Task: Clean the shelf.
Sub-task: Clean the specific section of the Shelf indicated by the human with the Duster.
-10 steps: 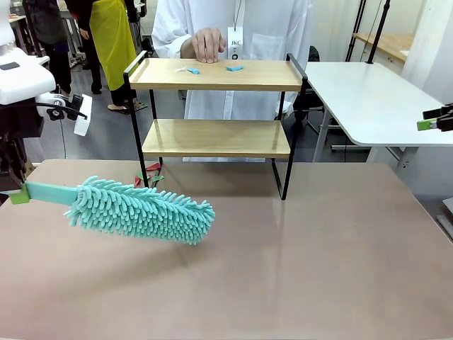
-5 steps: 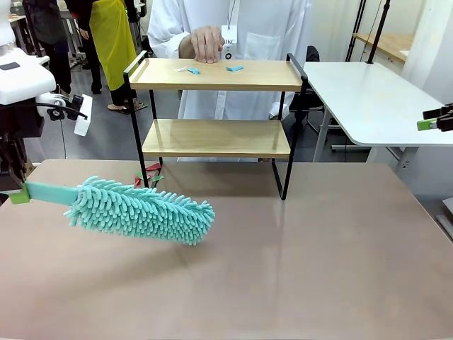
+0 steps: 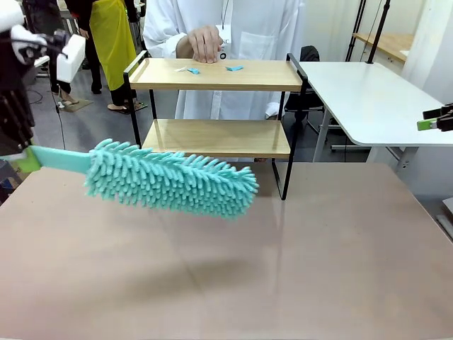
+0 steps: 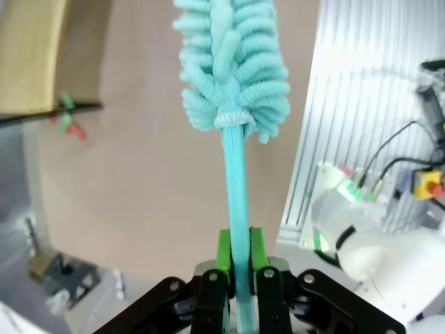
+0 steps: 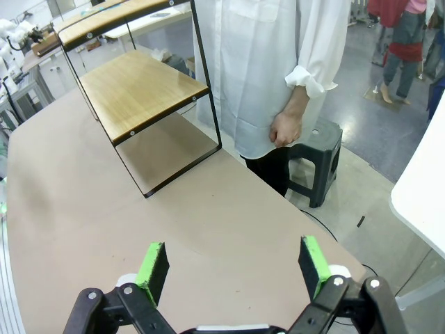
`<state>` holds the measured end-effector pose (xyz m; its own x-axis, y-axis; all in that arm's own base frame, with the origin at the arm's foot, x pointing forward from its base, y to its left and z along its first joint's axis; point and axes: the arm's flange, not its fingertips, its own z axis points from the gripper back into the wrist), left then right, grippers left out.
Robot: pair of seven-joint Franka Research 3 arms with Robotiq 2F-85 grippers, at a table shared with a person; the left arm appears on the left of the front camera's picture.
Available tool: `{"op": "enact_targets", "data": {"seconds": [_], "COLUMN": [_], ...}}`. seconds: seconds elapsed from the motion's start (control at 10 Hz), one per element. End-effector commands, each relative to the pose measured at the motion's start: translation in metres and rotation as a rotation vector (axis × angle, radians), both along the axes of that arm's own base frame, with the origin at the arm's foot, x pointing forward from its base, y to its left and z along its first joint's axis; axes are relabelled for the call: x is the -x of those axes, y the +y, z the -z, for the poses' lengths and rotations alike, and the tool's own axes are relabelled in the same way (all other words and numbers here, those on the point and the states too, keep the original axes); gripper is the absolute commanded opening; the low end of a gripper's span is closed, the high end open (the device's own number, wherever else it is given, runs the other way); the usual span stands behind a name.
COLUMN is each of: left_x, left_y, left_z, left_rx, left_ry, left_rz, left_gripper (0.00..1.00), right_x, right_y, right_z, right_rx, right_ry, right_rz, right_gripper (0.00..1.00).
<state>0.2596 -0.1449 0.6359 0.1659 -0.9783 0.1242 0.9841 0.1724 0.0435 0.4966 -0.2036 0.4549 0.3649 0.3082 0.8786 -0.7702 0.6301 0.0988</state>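
Front view: my left gripper (image 3: pixel 27 157) carried the duster (image 3: pixel 170 180) higher and nearer the shelf (image 3: pixel 212 138) than a second earlier. The shelf stood far centre, scraps (image 3: pixel 212 69) on its top board (image 3: pixel 269 74). Approach step; the next move needed lift to that board.
Left wrist view: jaws clenched on the handle (image 4: pixel 235 188).
Right wrist view: my right gripper (image 5: pixel 233 268) released, empty.

Lab — white coat (image 3: pixel 262 28), cabled robot arm (image 4: pixel 368 240)

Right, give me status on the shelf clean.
Left gripper shut on duster, head in the air before the shelf. Right gripper open, empty. Blue scraps on top board; person's hand at its far edge.
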Motion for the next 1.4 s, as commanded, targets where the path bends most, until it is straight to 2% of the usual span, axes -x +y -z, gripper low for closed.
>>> {"op": "enact_targets", "data": {"seconds": [0.0,0.2,0.3,0.5,0.6,0.7,0.8,1.0,1.2,1.3], "left_x": [-0.006,0.0,0.004,0.013,0.013,0.014,0.012,-0.004,-0.022,-0.034], "left_y": [-0.01,-0.032,-0.049,-0.081,-0.099,-0.124,-0.14,-0.191,-0.238,-0.261], "left_z": [-0.025,-0.053,-0.068,-0.094,-0.104,-0.116,-0.123,-0.136,-0.136,-0.132], "left_rx": [0.14,0.281,0.334,0.373,0.368,0.364,0.364,0.36,0.358,0.354], "left_ry": [0.088,0.089,0.068,-0.018,-0.064,-0.09,-0.112,-0.144,-0.146,-0.178], "left_rz": [-0.001,-0.123,-0.233,-0.395,-0.535,-0.621,-0.642,-0.797,-0.89,-0.974], "left_gripper": [0.13,0.13,0.13,0.13,0.13,0.13,0.13,0.13,0.13,0.13], "right_x": [0.0,0.0,0.0,0.0,0.0,0.0,0.0,0.0,0.0,0.0], "right_y": [0.002,0.002,0.002,0.002,0.002,0.002,0.002,0.002,0.002,0.002], "right_z": [-0.002,-0.002,-0.002,-0.002,-0.002,-0.002,-0.002,-0.002,-0.002,-0.002], "right_rx": [0.0,0.0,0.0,0.0,0.0,0.0,0.0,0.0,0.0,0.0], "right_ry": [-0.004,-0.004,-0.004,-0.004,-0.004,-0.004,-0.004,-0.004,-0.004,-0.004], "right_rz": [-0.003,-0.003,-0.003,-0.003,-0.003,-0.003,-0.003,-0.003,-0.003,-0.003], "right_gripper": [1.0,1.0,1.0,1.0,1.0,1.0,1.0,1.0,1.0,1.0]}}
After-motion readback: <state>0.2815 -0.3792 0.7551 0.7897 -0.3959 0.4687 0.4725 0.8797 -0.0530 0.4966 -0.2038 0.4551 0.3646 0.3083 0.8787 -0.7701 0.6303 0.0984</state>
